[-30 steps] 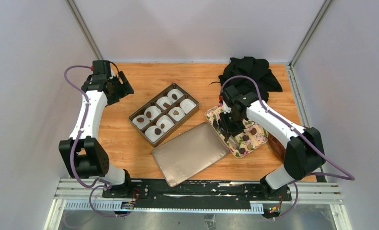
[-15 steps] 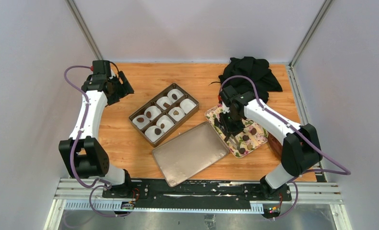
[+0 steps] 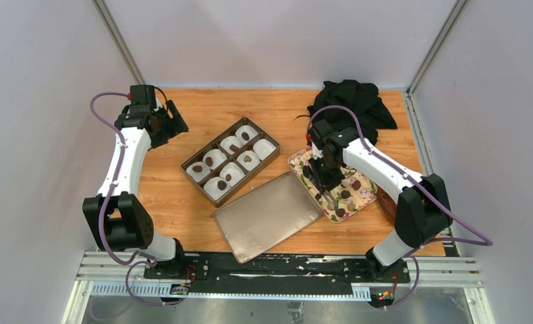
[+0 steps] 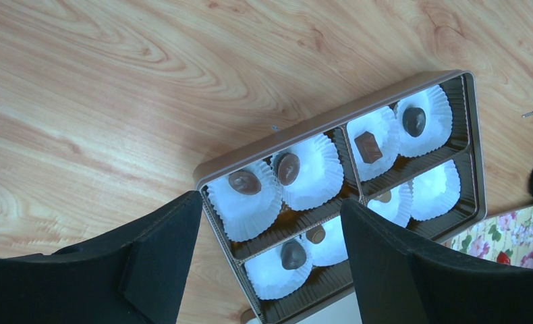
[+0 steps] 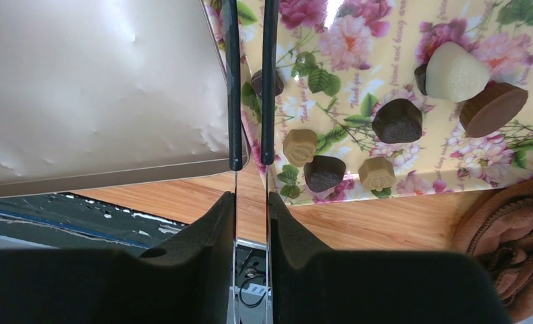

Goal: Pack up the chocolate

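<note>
Tweezers [image 5: 231, 81] clamped in right gripper [image 5: 250, 202], prongs nearly closed astride a chocolate piece [image 5: 280, 82]; grip unclear.
Lid [image 5: 102, 88] edge crowds left; other pieces [image 5: 324, 173] scattered right on flowered tray [image 5: 378, 61].

The left arm [image 3: 125, 162] rises along the left side toward the far left corner. The left gripper [image 4: 270, 202] hangs there with jaws spread wide, holding nothing. The right arm [image 3: 378, 165] reaches from near right toward the centre, wrist tipped down, and the right gripper [image 5: 251, 196] is pinched narrowly on thin tweezers [image 5: 231, 101].
</note>
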You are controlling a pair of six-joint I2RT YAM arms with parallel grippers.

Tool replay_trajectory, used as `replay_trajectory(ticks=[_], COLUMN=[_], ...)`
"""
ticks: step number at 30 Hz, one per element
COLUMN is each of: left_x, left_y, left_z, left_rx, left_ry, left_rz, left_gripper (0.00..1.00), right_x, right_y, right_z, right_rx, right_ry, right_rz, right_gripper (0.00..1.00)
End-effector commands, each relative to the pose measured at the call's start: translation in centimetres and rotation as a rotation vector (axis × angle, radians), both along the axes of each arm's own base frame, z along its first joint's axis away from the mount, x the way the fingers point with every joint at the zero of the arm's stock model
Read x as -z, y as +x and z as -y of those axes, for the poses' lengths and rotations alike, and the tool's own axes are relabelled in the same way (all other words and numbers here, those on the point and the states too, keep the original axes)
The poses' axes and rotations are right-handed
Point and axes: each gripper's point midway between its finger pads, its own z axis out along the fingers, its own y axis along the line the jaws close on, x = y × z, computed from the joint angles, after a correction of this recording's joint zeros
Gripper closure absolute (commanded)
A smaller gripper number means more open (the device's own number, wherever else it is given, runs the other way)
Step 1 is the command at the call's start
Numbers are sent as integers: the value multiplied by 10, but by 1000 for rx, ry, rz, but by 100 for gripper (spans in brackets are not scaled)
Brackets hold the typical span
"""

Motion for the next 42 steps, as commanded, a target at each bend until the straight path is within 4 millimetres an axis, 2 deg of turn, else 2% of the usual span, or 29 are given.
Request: replay_trajectory(ticks=[1, 6, 10, 16, 17, 22, 24, 28, 33, 42], left_x=[-12, -12, -13, -16, -17, -19, -19, -16, -14, -13], left_y=[1, -1, -3, -2, -3, -8, -10, -13, -12, -10], left_z=[-4, -4, -4, -3, -4, -8, -9, -9, -9, -8], left_rx=[-6, -4, -7, 0, -1, -3, -7, -11, -11, -13], left_ry=[14, 15, 20, 17, 24, 45, 49, 47, 41, 35], left_rz=[40, 43, 44, 50, 51, 47, 48, 40, 34, 30], left_gripper=[19, 20, 20, 19, 19, 19, 20, 20, 20, 19], right_x=[-25, -39, -57, -80, -81, -75, -69, -56, -43, -39], right_y=[5, 13, 29, 70, 77, 92, 94, 95, 92, 92], right_z=[3, 2, -10, -61, -73, -111, -121, -126, -127, -128], right_rx=[-3, -6, -17, -104, -125, -185, -203, -211, -219, -221], right_ry=[-7, -8, 27, 83, 89, 126, 132, 127, 117, 116], right_rz=[60, 97, 149, 213, 217, 198, 188, 158, 128, 120], right_gripper=[80, 81, 81, 81, 81, 81, 81, 78, 69, 64])
